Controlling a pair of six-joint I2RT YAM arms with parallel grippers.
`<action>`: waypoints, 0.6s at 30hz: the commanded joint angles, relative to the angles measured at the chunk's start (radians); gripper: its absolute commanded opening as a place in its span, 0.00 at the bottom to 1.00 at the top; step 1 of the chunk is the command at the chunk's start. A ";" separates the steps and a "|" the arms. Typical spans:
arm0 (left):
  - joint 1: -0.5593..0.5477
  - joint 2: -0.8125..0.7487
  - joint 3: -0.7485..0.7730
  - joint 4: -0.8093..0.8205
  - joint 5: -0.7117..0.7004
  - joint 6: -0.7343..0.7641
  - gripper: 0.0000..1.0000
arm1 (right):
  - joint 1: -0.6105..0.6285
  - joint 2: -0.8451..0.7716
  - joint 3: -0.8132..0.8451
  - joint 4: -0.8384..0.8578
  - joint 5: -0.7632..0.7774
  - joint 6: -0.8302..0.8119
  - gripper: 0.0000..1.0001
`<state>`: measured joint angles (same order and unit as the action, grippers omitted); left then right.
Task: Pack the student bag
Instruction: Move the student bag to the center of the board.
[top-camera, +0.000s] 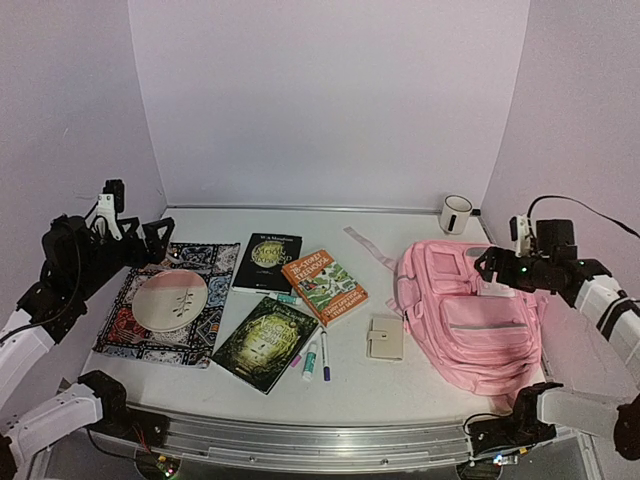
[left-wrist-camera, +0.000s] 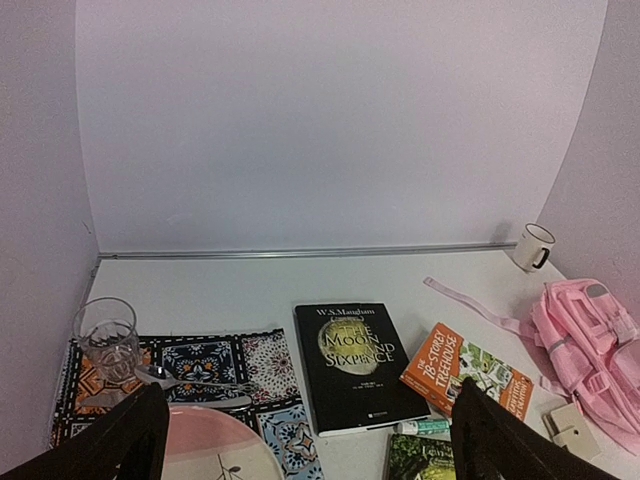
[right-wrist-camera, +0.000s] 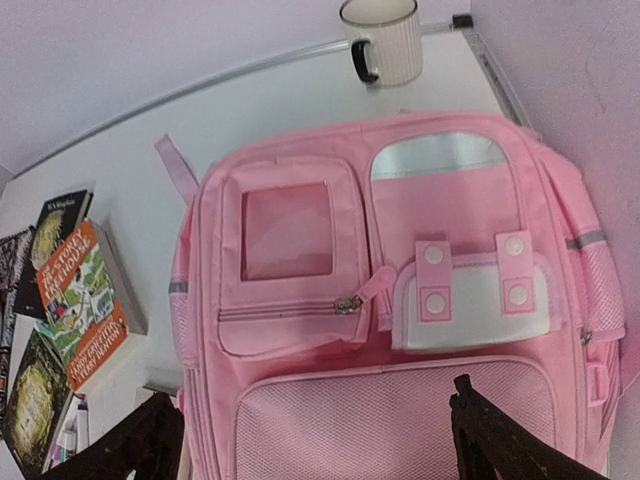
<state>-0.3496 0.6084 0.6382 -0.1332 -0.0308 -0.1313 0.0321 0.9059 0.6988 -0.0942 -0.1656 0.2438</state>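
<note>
At three o'clock on the table (top-camera: 400, 385), the right gripper (right-wrist-camera: 318, 440) hovers spread over the zipped bag (right-wrist-camera: 400, 300); left gripper (left-wrist-camera: 305, 440) spread, empty. Next: unzip it.

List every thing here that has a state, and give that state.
student bag, lying front up, front pocket zipped shut
left claw, open, empty
right claw, open, empty, over the student bag
mug, upright
glass, upright, empty
black book, closed
orange book, closed
green book, closed
beige wallet, closed

Soft pink cloth student bag (right-wrist-camera: 440, 200), glossy black book (left-wrist-camera: 360, 365), clear glass tumbler (left-wrist-camera: 105, 340), matt white table (left-wrist-camera: 250, 280)
</note>
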 joint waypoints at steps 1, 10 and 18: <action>0.005 0.064 0.088 0.004 0.087 -0.035 0.99 | 0.137 0.084 0.073 -0.109 0.077 0.017 0.93; 0.004 0.194 0.167 -0.035 0.190 -0.149 1.00 | 0.386 0.325 0.159 -0.194 0.288 0.087 0.87; -0.016 0.305 0.153 -0.034 0.257 -0.246 0.99 | 0.534 0.560 0.256 -0.190 0.343 0.122 0.74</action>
<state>-0.3507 0.8623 0.7589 -0.1676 0.1683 -0.3096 0.5062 1.3729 0.8662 -0.2442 0.1191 0.3318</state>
